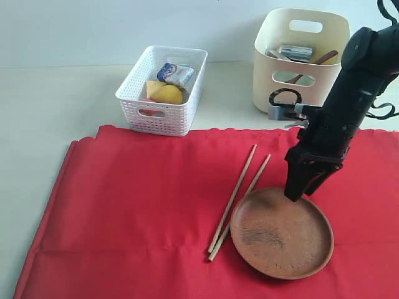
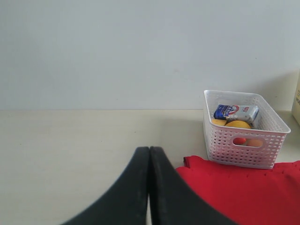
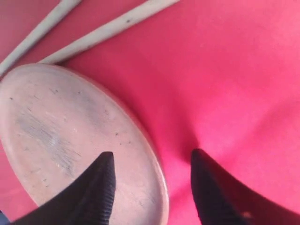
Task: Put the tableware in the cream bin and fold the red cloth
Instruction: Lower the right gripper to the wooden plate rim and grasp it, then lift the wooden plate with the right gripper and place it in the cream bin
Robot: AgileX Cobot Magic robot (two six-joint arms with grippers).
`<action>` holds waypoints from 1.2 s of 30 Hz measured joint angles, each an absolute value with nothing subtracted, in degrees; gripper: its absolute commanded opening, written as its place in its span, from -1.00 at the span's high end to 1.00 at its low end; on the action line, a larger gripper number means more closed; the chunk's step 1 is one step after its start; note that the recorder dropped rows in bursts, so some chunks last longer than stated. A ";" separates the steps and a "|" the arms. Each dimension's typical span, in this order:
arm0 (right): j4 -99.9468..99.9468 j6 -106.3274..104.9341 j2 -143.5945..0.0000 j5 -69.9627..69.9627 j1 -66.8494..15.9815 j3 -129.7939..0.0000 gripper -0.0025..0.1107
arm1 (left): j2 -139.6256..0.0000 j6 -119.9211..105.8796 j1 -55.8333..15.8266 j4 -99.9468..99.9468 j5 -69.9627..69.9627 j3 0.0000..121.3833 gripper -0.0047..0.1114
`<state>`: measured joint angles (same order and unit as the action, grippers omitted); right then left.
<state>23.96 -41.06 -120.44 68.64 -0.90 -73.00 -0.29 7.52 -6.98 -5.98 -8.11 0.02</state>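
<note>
The round brown clay plate (image 1: 282, 233) lies on the red cloth (image 1: 137, 205), with the pair of wooden chopsticks (image 1: 240, 193) just to its left. My right gripper (image 1: 303, 190) points down at the plate's far rim and is open. In the right wrist view one finger is over the plate (image 3: 61, 131) and the other over the cloth (image 3: 234, 70), with the rim between them and the chopsticks (image 3: 108, 30) beyond. The cream bin (image 1: 301, 59) at the back right holds a steel cup (image 1: 295, 52) and a wooden spoon (image 1: 324, 58). My left gripper (image 2: 149, 149) is shut on nothing, over bare table beside the cloth's corner (image 2: 243, 187).
A white perforated basket (image 1: 162, 90) stands at the cloth's back edge, holding a milk carton (image 1: 176, 73) and a lemon (image 1: 167, 94); it also shows in the left wrist view as the basket (image 2: 243, 129). The left arm is outside the exterior view.
</note>
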 measured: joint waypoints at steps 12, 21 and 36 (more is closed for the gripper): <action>23.95 -45.62 -120.74 66.07 -3.27 -71.22 0.56 | -0.29 7.52 -6.98 -5.98 -8.11 0.02 0.90; 22.66 -45.42 -120.74 65.69 -3.54 -70.86 0.96 | -0.29 7.52 -6.98 -5.98 -8.11 0.02 0.90; 21.16 -44.35 -107.59 69.23 -3.67 -71.49 0.96 | -0.29 7.52 -6.98 -5.98 -8.11 0.02 0.90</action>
<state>21.16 -44.35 -107.59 69.23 -3.67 -71.49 -0.29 7.52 -6.98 -5.98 -8.11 0.02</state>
